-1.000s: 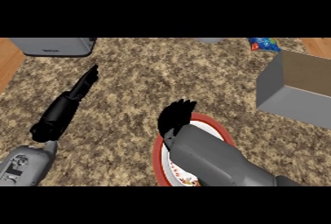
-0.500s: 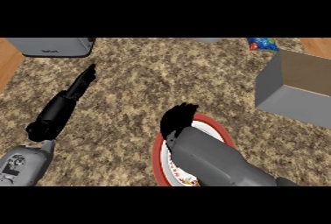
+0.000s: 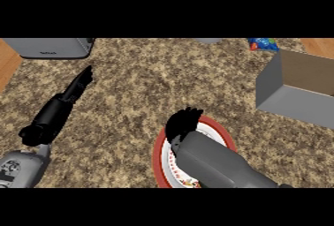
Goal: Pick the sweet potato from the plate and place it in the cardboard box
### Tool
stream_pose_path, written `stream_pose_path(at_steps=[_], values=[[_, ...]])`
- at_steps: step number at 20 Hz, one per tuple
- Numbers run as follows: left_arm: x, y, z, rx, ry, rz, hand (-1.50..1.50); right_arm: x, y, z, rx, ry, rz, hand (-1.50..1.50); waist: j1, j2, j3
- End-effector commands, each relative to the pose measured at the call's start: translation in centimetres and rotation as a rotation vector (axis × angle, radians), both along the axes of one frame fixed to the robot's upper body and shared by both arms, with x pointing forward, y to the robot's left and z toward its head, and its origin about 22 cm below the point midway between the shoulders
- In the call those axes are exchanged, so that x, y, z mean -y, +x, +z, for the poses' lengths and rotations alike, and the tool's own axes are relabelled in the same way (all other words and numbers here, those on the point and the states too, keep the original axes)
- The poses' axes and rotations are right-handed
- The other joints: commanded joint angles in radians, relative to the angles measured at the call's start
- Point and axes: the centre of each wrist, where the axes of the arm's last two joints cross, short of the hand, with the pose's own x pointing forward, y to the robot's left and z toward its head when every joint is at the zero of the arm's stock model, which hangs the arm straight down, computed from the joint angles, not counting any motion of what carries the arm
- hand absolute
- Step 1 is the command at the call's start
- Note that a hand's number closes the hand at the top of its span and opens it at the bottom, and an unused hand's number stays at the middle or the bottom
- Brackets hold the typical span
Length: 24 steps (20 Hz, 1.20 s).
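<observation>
A white plate with a red rim (image 3: 157, 155) lies on the speckled counter at the lower middle. My right hand (image 3: 183, 124) hangs over the plate's far part, and its grey forearm covers most of the plate. The sweet potato is hidden beneath the hand and arm. The grey cardboard box (image 3: 301, 88) stands open at the right, well apart from the plate. My left hand (image 3: 77, 84) rests at the left with straight fingers pointing away, holding nothing.
A grey appliance (image 3: 51, 47) stands at the back left. A blue packet (image 3: 262, 43) lies at the back, behind the box. Bare wood shows at the far left edge (image 3: 6, 64).
My right hand has shifted slightly towards me over the plate and its outline has drawn in. The left arm has hardly moved.
</observation>
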Motion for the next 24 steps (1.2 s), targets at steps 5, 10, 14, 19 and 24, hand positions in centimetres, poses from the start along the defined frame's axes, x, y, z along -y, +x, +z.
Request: stream_pose_path(at_steps=[5,10,14,19,24], values=[[0.5,1.0,-1.1,0.008,0.0,0.005,0.0,-1.5,-2.5,-0.7,0.061,-0.14,0.02,1.5,-0.003,0.009,0.001],[0.7,1.3,0.6,0.006,0.009,0.012,0.0,-0.3,-2.1,-2.8,0.11,-0.17,0.114,1.5,-0.004,0.009,0.001],[-0.3,0.2,0.2,0.005,0.009,0.006,0.0,-1.6,-1.8,-0.8,0.202,-0.167,0.174,1.5,0.011,0.009,0.001],[0.3,0.0,0.0,-0.003,-0.015,0.016,0.0,-1.1,-7.5,3.2,0.155,0.501,0.792,1.5,-0.025,-0.001,0.01],[-1.1,-0.9,-1.1,-0.018,-0.003,0.054,0.0,2.7,-9.9,6.1,0.283,0.764,1.078,1.5,-0.044,-0.008,0.009]])
